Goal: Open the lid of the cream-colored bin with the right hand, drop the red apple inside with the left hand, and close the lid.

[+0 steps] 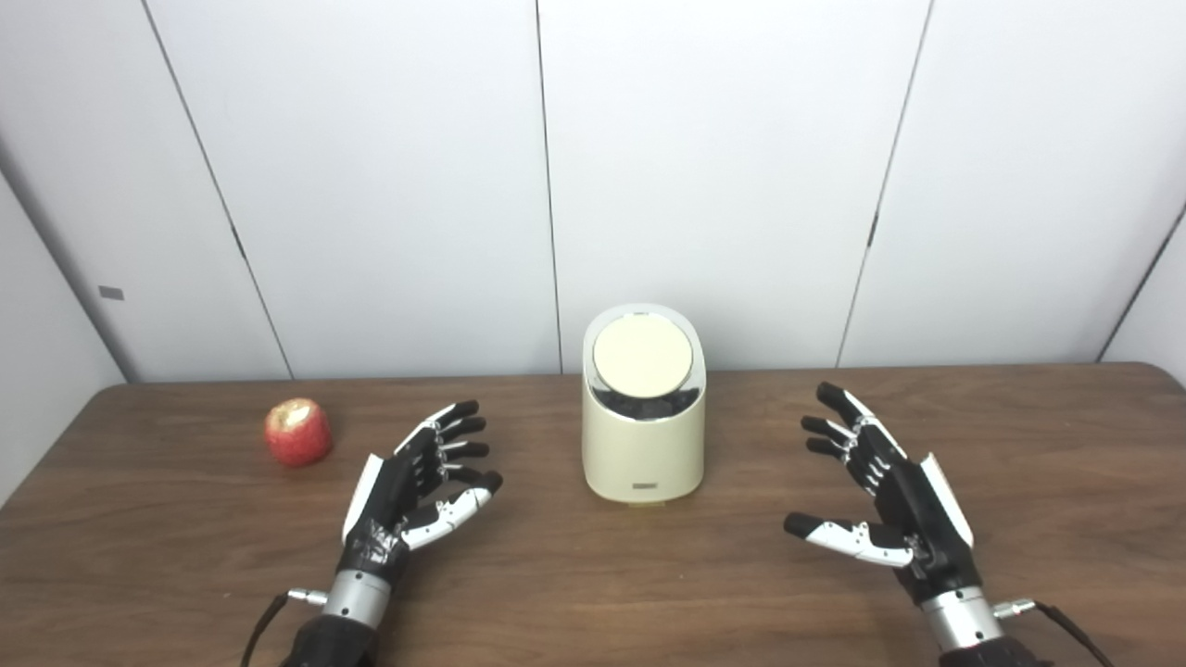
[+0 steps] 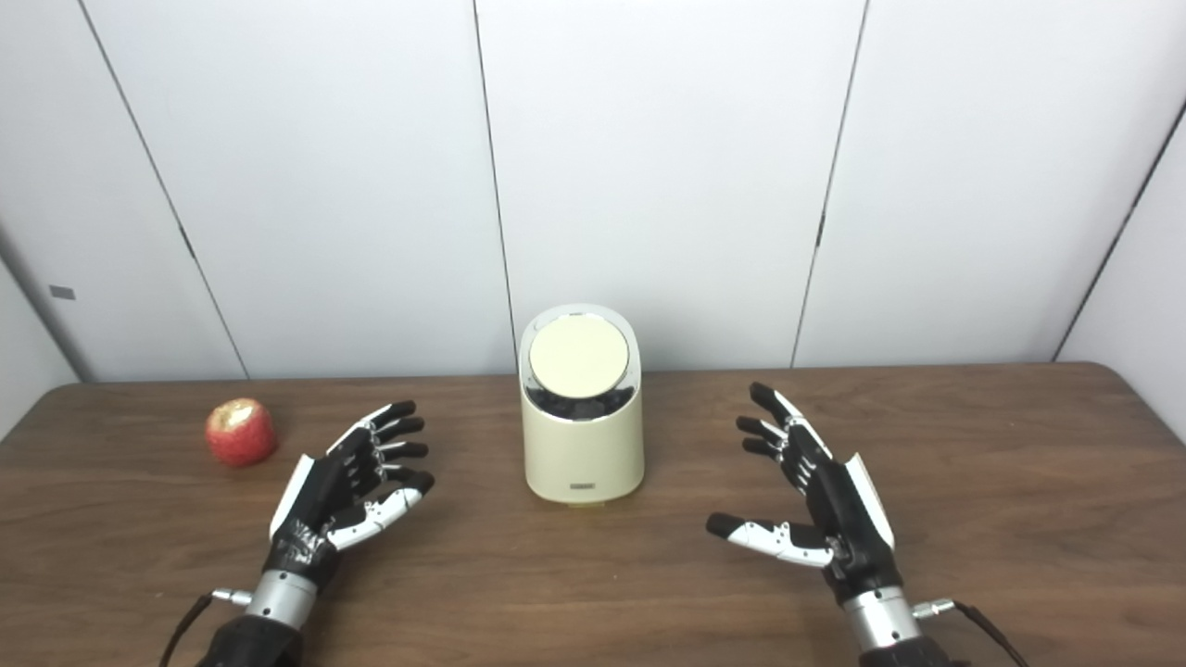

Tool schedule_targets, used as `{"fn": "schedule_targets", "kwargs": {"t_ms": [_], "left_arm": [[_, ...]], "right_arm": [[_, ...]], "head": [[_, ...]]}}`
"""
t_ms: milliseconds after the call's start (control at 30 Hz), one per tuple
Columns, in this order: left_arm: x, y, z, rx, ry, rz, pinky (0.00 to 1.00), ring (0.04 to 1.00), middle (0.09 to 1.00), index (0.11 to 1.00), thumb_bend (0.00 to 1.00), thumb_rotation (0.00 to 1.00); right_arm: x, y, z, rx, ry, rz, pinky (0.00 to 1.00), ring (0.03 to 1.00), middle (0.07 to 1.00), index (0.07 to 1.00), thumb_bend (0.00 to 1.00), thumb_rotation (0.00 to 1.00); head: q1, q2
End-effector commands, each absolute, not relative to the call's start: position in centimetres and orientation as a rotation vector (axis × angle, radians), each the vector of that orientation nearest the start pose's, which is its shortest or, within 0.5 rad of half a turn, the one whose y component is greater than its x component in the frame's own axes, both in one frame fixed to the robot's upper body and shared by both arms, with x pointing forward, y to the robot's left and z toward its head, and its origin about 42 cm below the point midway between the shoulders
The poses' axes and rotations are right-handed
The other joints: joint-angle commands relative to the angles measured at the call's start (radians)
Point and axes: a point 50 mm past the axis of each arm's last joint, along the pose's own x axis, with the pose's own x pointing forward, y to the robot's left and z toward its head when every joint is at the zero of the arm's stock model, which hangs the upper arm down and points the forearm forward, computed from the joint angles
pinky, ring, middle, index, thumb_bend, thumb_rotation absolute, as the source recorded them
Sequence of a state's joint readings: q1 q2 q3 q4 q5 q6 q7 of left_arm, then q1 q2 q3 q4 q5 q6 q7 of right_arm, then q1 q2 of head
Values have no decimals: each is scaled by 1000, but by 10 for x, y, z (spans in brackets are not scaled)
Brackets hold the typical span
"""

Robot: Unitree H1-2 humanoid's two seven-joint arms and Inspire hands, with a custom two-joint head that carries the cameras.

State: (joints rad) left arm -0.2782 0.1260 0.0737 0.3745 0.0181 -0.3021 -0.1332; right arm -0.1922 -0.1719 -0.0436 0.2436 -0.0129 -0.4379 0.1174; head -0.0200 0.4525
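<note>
A cream-colored bin (image 1: 643, 435) stands at the middle of the brown table, its round lid (image 1: 642, 356) tilted toward me with a dark gap under the lid's front edge. A red apple (image 1: 297, 432) with a pale patch on top rests at the left, apart from everything. My left hand (image 1: 412, 491) hovers open between apple and bin, fingers spread, holding nothing. To the right of the bin, my right hand (image 1: 880, 500) is open too, palm turned inward, empty.
The wooden table (image 1: 593, 593) runs across the whole view, its far edge against white wall panels (image 1: 723, 167). Its rounded right corner (image 1: 1149, 371) shows at the back. Cables trail from both wrists at the bottom edge.
</note>
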Motion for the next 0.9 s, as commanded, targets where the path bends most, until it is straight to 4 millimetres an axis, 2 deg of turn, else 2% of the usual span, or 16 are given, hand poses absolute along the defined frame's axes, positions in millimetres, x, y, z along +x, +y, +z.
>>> {"fn": "schedule_targets", "kwargs": {"t_ms": [0, 267, 533, 700, 867], "left_arm": [[328, 248, 48, 112, 9, -89, 606, 724, 813, 860, 523, 59], [328, 249, 48, 122, 50, -84, 595, 709, 805, 864, 531, 47], [329, 250, 46, 124, 61, -87, 626, 709, 800, 856, 535, 13], [328, 249, 46, 123, 50, -89, 602, 712, 801, 853, 539, 36], [327, 247, 49, 136, 23, -89, 614, 728, 804, 848, 527, 43]], "right_arm": [[307, -269, 68, -175, -191, 98, 787, 837, 936, 909, 685, 257], [306, -269, 69, -173, -192, 99, 792, 841, 936, 910, 694, 264], [305, -268, 69, -167, -192, 101, 789, 841, 935, 907, 696, 263], [306, -268, 69, -188, -206, 100, 782, 832, 931, 908, 685, 275], [314, -267, 91, -229, -239, 106, 798, 838, 932, 932, 675, 330]], "head": [[-1, 1], [1, 4], [1, 5], [1, -6], [4, -9]]}}
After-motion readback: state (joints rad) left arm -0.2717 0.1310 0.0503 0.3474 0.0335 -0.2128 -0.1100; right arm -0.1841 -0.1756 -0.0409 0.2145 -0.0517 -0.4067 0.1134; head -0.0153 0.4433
